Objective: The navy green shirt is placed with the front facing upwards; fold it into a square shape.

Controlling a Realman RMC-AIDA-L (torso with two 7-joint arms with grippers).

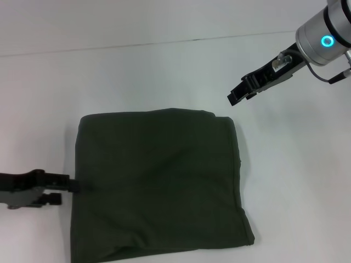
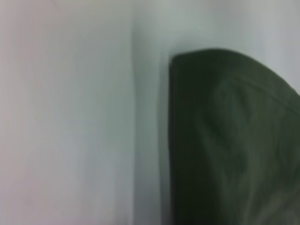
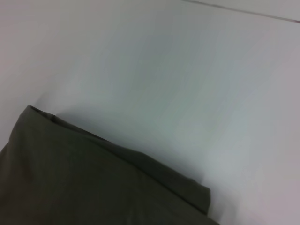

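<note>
One shirt (image 1: 159, 186), already folded to a rough square, lies flat on the white tabletop (image 1: 164, 71) in the lower centre of the head view. Plain green side up, no print or collar showing. Slightly wider than tall in frame, so the long axis runs left-to-right, tilted a bit: the right edge slants out toward the lower right corner. Layered fold edges show at the upper right corner; the bottom edge runs off frame at lower left.

Two grippers. Left gripper (image 1: 74, 186) comes in low from the left edge of the frame, tip touching the shirt's left edge about mid-height; its jaws are part open, not closed on cloth. Right gripper (image 1: 237, 96) hangs in the upper right, clear of the shirt, above and right of its upper right corner; jaws part open, holding nothing.

Wrist views show only shirt (image 2: 234, 140) (image 3: 84, 178) corners on tabletop. A thin seam line crosses the tabletop near the top of the frame.
</note>
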